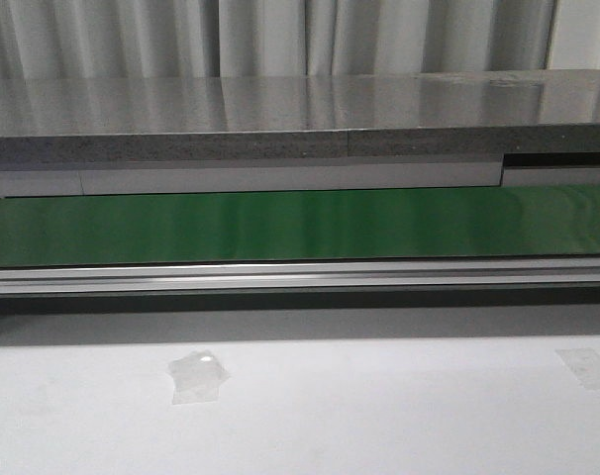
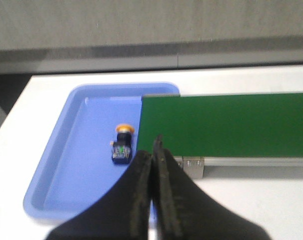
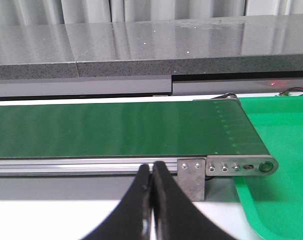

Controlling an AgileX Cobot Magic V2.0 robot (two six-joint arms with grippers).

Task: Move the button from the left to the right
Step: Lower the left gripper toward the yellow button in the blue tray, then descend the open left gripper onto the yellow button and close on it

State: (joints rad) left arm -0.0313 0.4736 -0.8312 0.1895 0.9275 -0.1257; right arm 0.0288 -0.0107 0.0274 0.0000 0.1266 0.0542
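The button (image 2: 122, 145), with a yellow-orange cap and a black body, lies on its side in a blue tray (image 2: 61, 165) at the left end of the green conveyor belt (image 2: 226, 125). My left gripper (image 2: 152, 152) is shut and empty, a little to the side of the button, over the tray's edge by the belt corner. My right gripper (image 3: 151, 167) is shut and empty in front of the belt's aluminium rail (image 3: 81, 164), near the belt's right end. Neither gripper nor the button shows in the front view.
A green tray (image 3: 281, 145) sits at the belt's right end. The belt (image 1: 300, 226) runs across the front view, with a grey stone ledge (image 1: 280, 119) behind it. Pieces of clear tape (image 1: 197, 376) lie on the white table.
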